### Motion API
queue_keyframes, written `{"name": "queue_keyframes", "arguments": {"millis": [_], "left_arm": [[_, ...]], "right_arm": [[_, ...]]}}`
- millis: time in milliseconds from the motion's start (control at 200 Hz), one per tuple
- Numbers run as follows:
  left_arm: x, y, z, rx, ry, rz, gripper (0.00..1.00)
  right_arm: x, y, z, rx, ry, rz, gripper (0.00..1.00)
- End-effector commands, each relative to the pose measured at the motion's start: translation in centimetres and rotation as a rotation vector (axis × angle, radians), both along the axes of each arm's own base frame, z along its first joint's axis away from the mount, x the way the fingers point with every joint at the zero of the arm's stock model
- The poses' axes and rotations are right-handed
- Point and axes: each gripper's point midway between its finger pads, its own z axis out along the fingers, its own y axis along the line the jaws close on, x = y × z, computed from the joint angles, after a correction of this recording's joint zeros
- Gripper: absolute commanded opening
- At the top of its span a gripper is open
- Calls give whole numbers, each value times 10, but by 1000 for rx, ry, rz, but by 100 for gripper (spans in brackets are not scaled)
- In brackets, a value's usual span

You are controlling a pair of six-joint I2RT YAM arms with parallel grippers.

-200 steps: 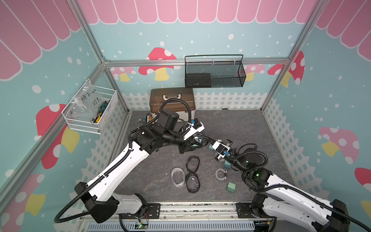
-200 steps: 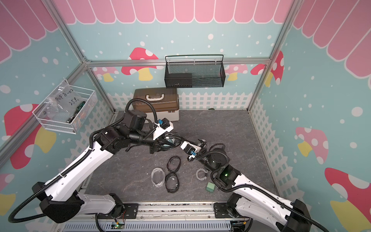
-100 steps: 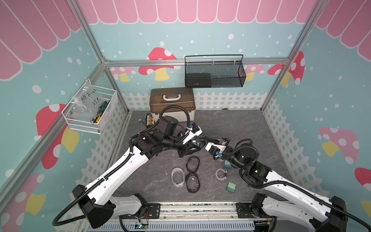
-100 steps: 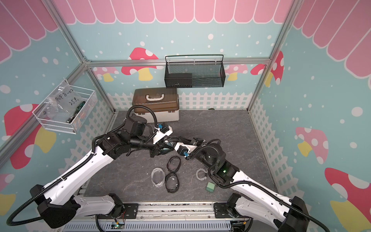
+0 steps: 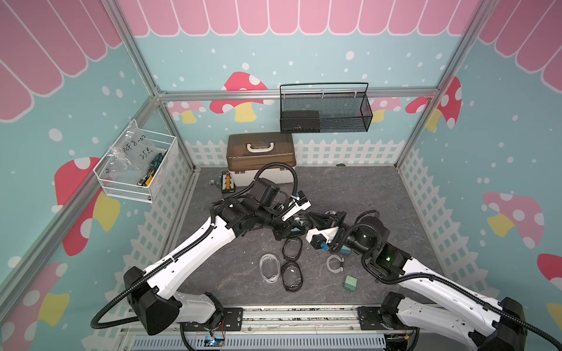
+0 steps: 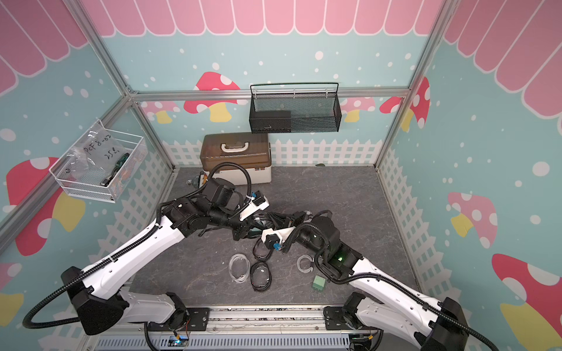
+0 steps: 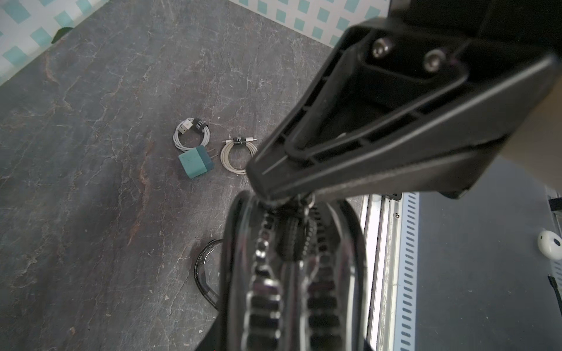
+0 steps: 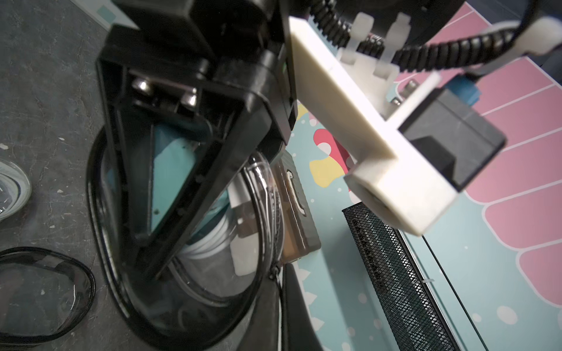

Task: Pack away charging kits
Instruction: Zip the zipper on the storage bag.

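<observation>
Left tool [image 5: 289,228], part-open, grips black-rimmed pouch [image 7: 349,258]; right tool [image 7: 267,197], closed, touches zipper [image 7: 264,291].

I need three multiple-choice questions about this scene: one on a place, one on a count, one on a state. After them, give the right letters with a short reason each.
1. Where does the brown-lidded box stand?
A. At the front rail
B. Against the back fence
C. Hanging on a side wall

2. How many black-rimmed pouches lie loose on the floor?
A. None
B. Five
C. Two

3. What is the state of the held pouch, gripped by the left fingers?
A. It contains a teal adapter and a white cable
B. It is empty
C. It is torn in half

1 B: both top views show it at the fence.
2 C: two lie beside the white-rimmed pouch.
3 A: the right wrist view shows both through its clear side.
</observation>
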Motion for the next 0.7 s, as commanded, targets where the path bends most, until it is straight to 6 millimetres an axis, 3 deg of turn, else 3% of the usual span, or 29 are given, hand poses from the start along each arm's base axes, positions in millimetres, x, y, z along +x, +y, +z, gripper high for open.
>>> {"name": "queue_keyframes", "arguments": {"millis": [0,400,540,620,695], "left_arm": [[6,0,-6,41,-1,16,0],[17,-5,-18,26,7,61,0],[37,5,-26,8,6,174,0],[62,21,-22,-60,44,298,0],[94,46,-21,-142,79,488,0]], "right_arm": [[-13,7,39,61,-99,73,0],[-15,27,41,101,32,160,0],[-13,31,31,111,87,165,30],[-19,29,22,120,115,177,48],[-29,22,16,145,157,195,55]]}}
